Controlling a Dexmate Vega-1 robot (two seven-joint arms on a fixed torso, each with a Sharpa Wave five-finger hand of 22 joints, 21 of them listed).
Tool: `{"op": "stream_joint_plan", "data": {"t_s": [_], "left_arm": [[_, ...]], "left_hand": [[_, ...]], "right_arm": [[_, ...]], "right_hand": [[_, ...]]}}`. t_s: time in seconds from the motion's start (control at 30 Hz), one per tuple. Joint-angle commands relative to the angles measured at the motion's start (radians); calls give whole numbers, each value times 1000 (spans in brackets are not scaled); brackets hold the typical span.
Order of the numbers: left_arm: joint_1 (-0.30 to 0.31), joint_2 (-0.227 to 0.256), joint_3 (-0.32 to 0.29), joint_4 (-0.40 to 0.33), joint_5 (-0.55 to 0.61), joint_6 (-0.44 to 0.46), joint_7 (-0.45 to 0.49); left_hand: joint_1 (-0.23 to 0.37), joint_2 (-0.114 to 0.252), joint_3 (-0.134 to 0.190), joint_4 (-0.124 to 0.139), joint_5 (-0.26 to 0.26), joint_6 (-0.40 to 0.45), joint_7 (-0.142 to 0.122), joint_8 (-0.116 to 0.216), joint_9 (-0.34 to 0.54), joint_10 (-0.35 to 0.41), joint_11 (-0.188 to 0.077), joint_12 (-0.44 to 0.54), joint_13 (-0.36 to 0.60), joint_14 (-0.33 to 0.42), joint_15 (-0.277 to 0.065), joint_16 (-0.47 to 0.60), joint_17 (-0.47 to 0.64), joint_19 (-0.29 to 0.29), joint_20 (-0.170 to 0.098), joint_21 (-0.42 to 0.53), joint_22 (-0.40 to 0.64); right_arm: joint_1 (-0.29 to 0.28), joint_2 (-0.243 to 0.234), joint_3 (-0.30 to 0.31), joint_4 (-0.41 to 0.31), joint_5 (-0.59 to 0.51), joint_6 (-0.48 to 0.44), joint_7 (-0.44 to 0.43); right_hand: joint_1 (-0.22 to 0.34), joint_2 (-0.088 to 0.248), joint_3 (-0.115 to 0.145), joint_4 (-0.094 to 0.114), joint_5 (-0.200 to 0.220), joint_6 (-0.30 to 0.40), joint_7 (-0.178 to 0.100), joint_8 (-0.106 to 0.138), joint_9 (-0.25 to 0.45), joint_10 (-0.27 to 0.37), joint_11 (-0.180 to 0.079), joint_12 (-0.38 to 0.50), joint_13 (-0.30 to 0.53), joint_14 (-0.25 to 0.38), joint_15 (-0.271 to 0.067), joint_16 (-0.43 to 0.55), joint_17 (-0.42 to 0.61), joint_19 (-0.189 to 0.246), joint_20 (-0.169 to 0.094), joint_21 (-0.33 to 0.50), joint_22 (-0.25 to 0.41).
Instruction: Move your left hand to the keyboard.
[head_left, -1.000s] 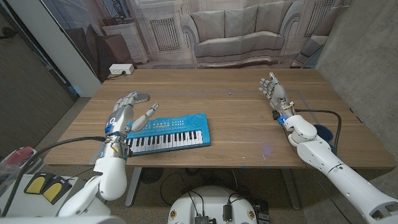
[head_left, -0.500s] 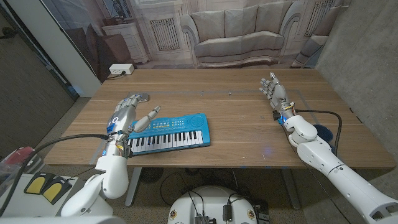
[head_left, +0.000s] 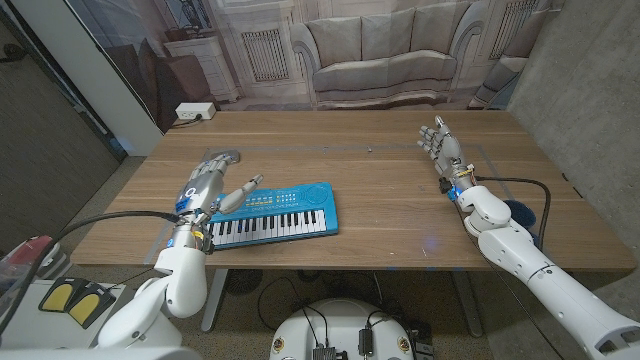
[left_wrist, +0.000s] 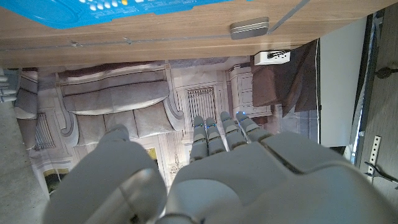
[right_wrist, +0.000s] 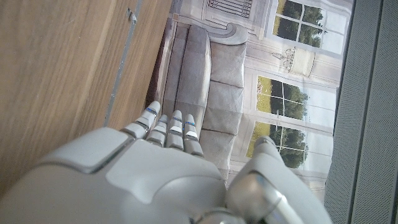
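Your left hand (head_left: 212, 184) sits in the left-centre of the head view, at the left end of the blue keyboard (head_left: 272, 211). Fingers are spread with nothing in them; the thumb (head_left: 243, 189) reaches out over the keyboard's upper-left corner. Can't tell whether it's actually touching the casing or just above it.

The keyboard lies flat on the wooden table (head_left: 390, 190), lower-left of centre, slightly skewed, white keys along its near edge. The left wrist view catches a strip of that blue keyboard (left_wrist: 143, 9) along the frame's top edge, with your left hand (left_wrist: 224, 168) filling the lower half, fingers extended and apart.

A small grey object (head_left: 229, 156) lies on the table just beyond the left hand's fingertips.

Your right hand (head_left: 441, 152) is in the right-centre of the head view, well apart from the keyboard, fingers apart and straight, holding nothing. The right wrist view shows the same right hand (right_wrist: 155, 174), fingers extended beside bare table.
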Motion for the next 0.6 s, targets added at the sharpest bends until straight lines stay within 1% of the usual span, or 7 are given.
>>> {"op": "stream_joint_plan", "data": {"t_s": [0.03, 0.13, 0.23, 0.4, 0.57, 0.6], "left_arm": [[-2, 47, 4, -14, -29, 24, -32], [-1, 59, 1, -17, -40, 27, -45], [-1, 70, -4, -21, -55, 29, -62], [-13, 96, 8, -38, -55, 69, -103], [-34, 123, 26, -57, -54, 122, -147], [-39, 128, 32, -61, -51, 133, -152]], "left_hand": [[5, -9, -8, -3, 6, 2, -2, -2, 2, 3, -1, -2, 3, 5, -29, 0, 2, 3, -51, -3, 3], [7, -16, -12, -5, 7, 0, -2, -4, 2, 2, 0, -4, 3, 5, -28, -1, 2, 2, -48, -5, 3], [10, -25, -17, -9, 9, -1, -2, -5, 2, 0, 10, -5, 3, 6, -28, -1, 2, 4, -45, -8, 2], [13, -37, -23, -13, 10, -2, -3, -6, 2, 1, 1, -6, 3, 6, -27, -2, 2, 6, -48, -11, 2], [16, -45, -27, -16, 11, -2, -2, -7, 2, 3, 0, -6, 3, 7, -27, -2, 2, 9, -47, -12, 2], [17, -50, -30, -18, 12, -1, -2, -7, 2, 3, 0, -6, 4, 9, -27, -2, 1, 17, -46, -11, 2]], "right_arm": [[-6, -4, 3, -6, 3, 0, 1], [-6, -4, 2, -7, 3, -2, 1], [-5, -3, 1, -5, 5, 0, 5], [-4, -1, 1, -2, 6, 2, 8], [-4, -2, 3, -2, 7, 6, 9], [-5, -1, 4, -2, 8, 7, 9]], "right_hand": [[3, 5, -6, 1, -4, 6, -1, 2, 4, 13, 0, 5, 2, 8, 2, -3, 5, 12, -28, -2, 2], [3, 5, -6, 1, -4, 6, -1, 1, 4, 13, -2, 5, 2, 8, 2, -3, 5, 13, -29, -3, 2], [3, 6, -6, 1, -4, 6, -1, 1, 4, 13, -2, 5, 2, 8, 2, -3, 5, 14, -28, -4, 2], [5, 7, -6, 0, -4, 6, -1, 1, 4, 14, 0, 5, 2, 8, 2, -3, 5, 14, -28, -6, 2], [7, 9, -5, -1, -4, 7, -1, 1, 4, 14, -1, 5, 2, 8, 2, -4, 5, 15, -28, -8, 2], [8, 9, -5, -1, -3, 7, -1, 1, 4, 14, 0, 5, 2, 8, 2, -4, 5, 15, -28, -8, 2]]}}
